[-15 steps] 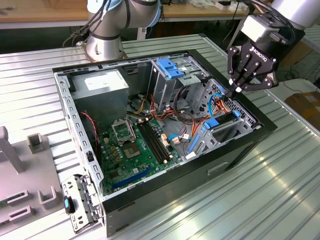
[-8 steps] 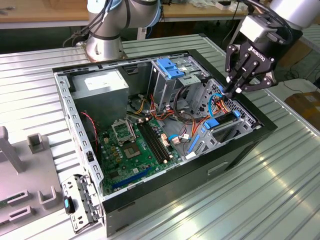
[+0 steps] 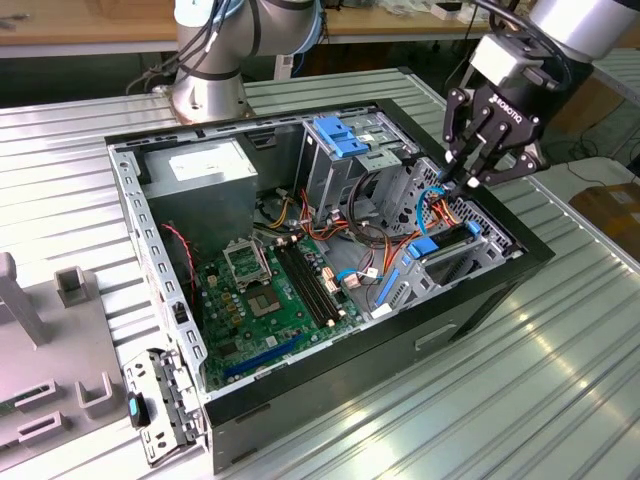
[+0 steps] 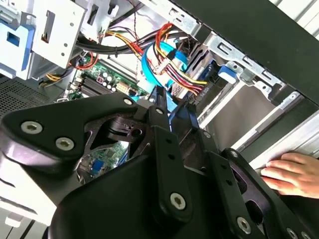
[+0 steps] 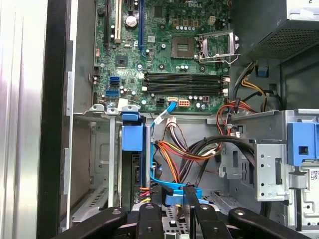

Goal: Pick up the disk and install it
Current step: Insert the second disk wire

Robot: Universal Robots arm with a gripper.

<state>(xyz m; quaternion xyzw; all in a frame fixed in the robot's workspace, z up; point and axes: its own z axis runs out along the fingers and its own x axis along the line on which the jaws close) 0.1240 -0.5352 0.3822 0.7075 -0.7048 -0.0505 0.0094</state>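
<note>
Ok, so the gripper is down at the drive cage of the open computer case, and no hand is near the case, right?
Not quite. The gripper is at the drive cage of the case, but a hand lies right beside the case's outer edge, seen in the second wrist view.

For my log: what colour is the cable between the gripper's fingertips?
Blue cable, clearest in the first wrist view.

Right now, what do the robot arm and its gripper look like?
The arm is silver-grey with rounded joints and a light blue cap near its base. The gripper is black, with a white marking on its body, jointed linkage fingers held by silver bolts, and black cables running up to it.
</note>
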